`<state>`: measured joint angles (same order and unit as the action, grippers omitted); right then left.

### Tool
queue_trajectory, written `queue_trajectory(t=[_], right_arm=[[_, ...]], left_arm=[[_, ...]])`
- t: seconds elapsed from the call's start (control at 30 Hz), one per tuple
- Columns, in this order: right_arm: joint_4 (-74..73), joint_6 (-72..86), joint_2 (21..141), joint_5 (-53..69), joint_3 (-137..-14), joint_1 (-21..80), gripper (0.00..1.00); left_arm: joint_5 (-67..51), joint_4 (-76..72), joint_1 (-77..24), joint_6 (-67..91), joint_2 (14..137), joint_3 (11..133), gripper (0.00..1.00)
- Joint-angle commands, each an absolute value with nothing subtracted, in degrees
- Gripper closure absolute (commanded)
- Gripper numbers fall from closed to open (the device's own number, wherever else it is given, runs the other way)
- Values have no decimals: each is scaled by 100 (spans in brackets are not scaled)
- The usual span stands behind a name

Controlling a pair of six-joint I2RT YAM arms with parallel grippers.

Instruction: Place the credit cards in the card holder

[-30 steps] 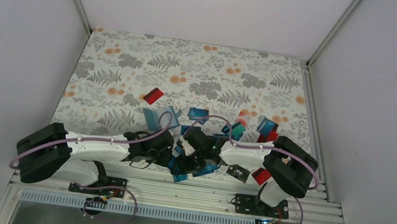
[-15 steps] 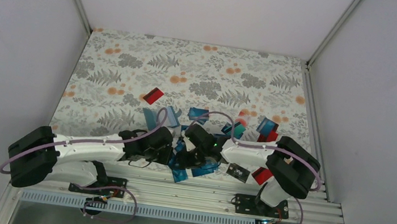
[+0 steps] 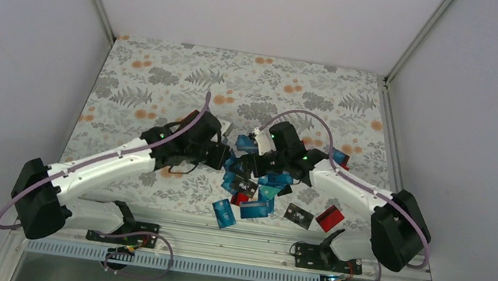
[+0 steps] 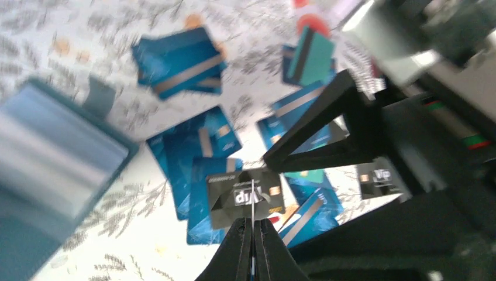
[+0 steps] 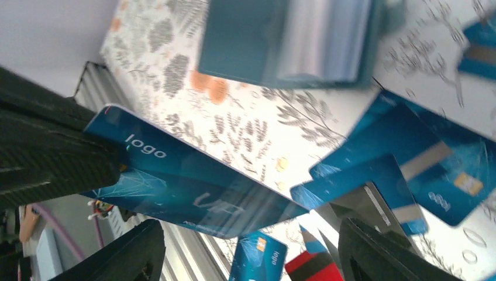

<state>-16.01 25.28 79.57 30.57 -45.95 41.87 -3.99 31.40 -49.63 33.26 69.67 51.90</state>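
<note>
Toward the table's (image 3: 167,80) near edge, thin plastic credit cards (image 3: 255,184) lie unfiled; left gripper (image 4: 252,227) pinches a blue card (image 5: 175,175), right gripper (image 5: 251,240) gapes empty.

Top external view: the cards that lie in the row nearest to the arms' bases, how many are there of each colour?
Blue cards: 2
Black card: 1
Red card: 1
Total: 4

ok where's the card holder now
In the left wrist view the card holder sits open at the left edge, beside the blue cards; the right wrist view shows it at top centre.
</note>
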Motion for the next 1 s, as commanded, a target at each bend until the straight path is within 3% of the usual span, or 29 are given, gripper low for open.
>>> queue_trajectory(t=[0.0,0.47,0.67,0.83,0.97], right_arm=[[-1745,1378,7577,3685,-4884,4091,25],[-1895,1232,6739,3805,-5111,4061,26],[-1703,1273,6479,4716,-4900,4061,43],[-1684,1376,6295,5036,-4820,4063,63],[-1775,1440,6129,5175,-4732,4062,71]], left_arm=[[-1123,4059,-4857,2031,7042,6056,98],[-2304,4800,-4848,982,7186,7069,98],[-2510,4860,-4843,834,7307,7271,98],[-2544,4904,-4846,725,7313,7371,98],[-2455,5002,-4847,660,7338,7471,98]])
